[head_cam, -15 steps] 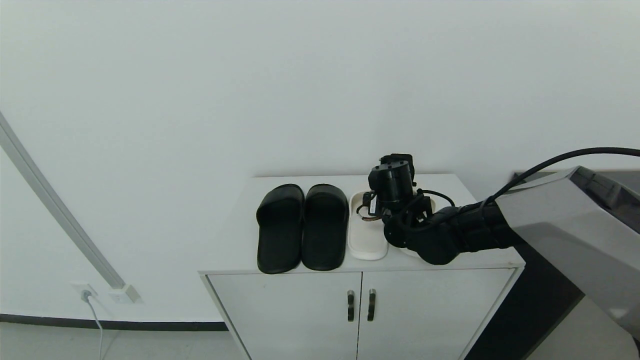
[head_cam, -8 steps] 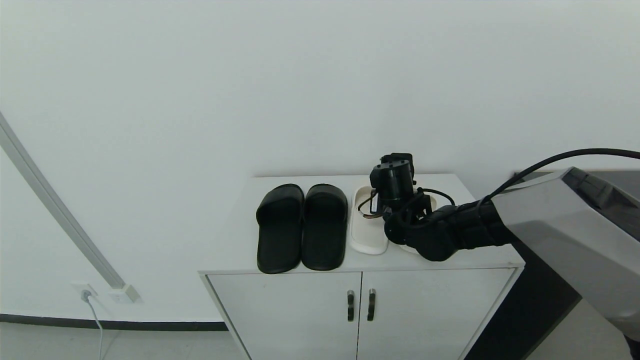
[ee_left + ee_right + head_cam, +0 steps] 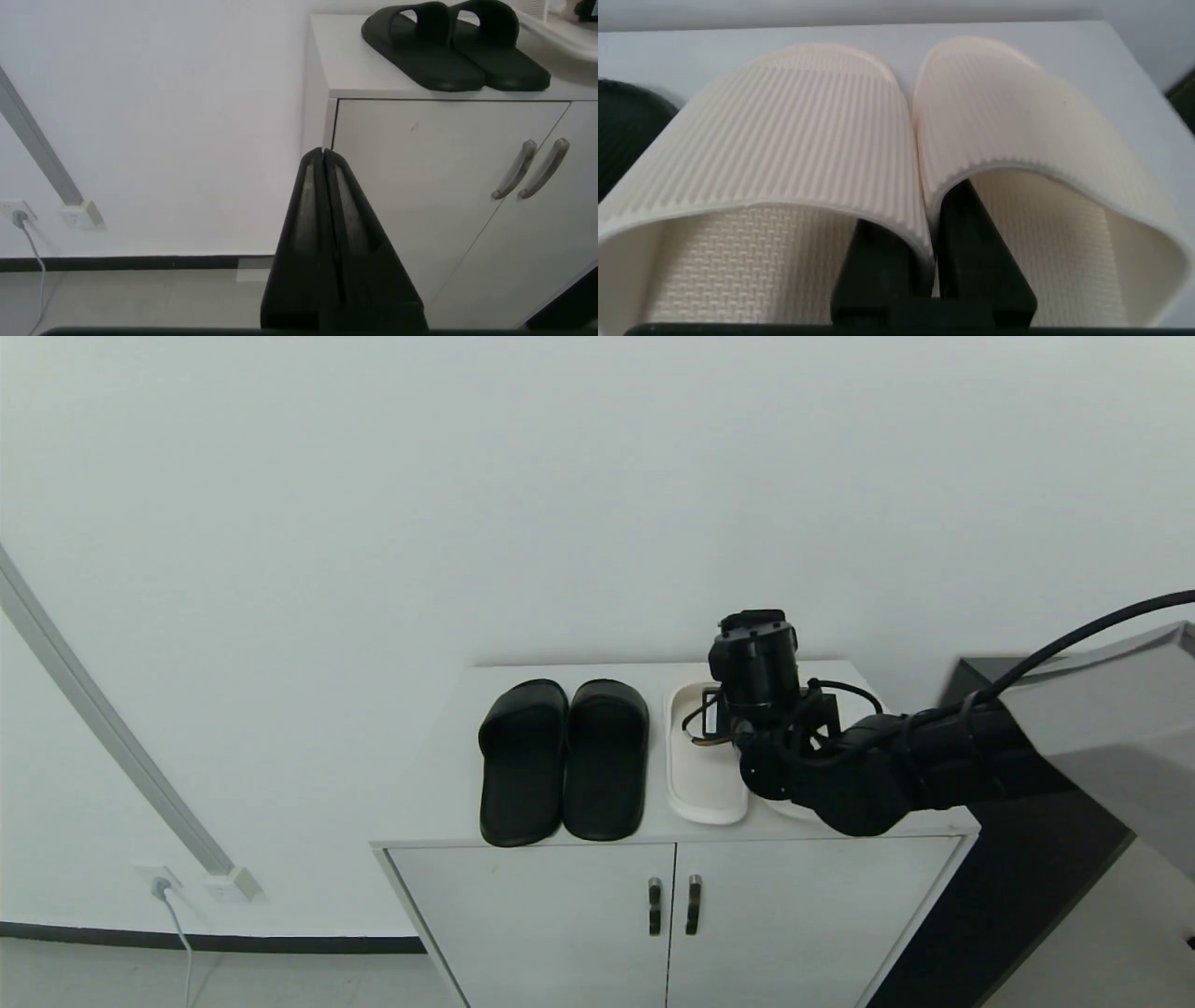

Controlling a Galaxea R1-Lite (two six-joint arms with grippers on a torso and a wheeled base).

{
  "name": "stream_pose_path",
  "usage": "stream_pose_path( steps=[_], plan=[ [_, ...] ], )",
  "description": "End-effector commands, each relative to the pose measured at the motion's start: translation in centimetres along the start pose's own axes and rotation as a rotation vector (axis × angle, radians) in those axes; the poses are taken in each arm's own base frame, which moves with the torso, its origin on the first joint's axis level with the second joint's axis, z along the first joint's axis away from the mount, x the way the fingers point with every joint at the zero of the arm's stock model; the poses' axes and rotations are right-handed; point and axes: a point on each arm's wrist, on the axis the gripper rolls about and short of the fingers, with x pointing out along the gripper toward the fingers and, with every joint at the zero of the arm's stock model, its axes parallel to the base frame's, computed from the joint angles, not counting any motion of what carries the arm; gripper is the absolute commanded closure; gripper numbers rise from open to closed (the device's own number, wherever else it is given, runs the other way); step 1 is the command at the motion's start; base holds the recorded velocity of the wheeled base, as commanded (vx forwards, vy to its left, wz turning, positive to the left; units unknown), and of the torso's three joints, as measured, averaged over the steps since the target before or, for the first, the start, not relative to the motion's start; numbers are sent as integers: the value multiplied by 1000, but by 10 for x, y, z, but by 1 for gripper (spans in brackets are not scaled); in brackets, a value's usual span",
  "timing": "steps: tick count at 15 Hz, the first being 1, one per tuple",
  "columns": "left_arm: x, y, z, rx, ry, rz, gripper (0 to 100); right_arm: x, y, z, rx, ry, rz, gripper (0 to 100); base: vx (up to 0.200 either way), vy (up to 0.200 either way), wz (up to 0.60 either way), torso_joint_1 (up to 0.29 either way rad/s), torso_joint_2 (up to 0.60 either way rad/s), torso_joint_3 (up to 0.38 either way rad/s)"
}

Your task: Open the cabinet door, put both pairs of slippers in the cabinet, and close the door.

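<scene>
Two white slippers (image 3: pixel 707 775) are held side by side just above the right half of the cabinet top (image 3: pixel 439 784), long axes running near to far, toes far. The right tool (image 3: pixel 929 233) enters from the near heel end, one finger under each strap, clamped on the adjoining inner edges. The black slippers (image 3: pixel 560 761) lie just left. Both cabinet doors (image 3: pixel 541 915) are shut. The left tool (image 3: pixel 324 187), fingers together and empty, is at about cabinet-top height, left of the cabinet, probably nearer the handles (image 3: pixel 672 905). A bare wall stands behind.

likely a bare test room: white wall (image 3: pixel 560 476), low cabinet (image 3: pixel 803 915), socket (image 3: pixel 154 879).
</scene>
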Motion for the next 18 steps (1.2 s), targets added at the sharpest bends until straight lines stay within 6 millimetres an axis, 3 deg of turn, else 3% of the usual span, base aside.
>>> stream_pose_path(
  steps=[1,3,4,6,12,18],
  plan=[
    [0,0,0,-1,1,0,100,-40,-25,29,12,-26,63,100,0,0,0,0,0,0],
    [0,0,0,1,1,0,100,-60,-38,31,-7,-6,170,100,0,0,0,0,0,0],
    [0,0,0,1,1,0,100,-83,-58,28,-67,17,314,100,0,0,0,0,0,0],
    [0,0,0,1,1,2,100,-102,-78,20,-119,3,493,100,0,0,0,0,0,0],
    [0,0,0,1,1,2,100,-134,-112,2,-163,-19,869,100,0,0,0,0,0,0],
    [0,0,0,1,0,2,100,-137,-117,-12,-170,37,900,100,0,0,0,0,0,0]
  ],
)
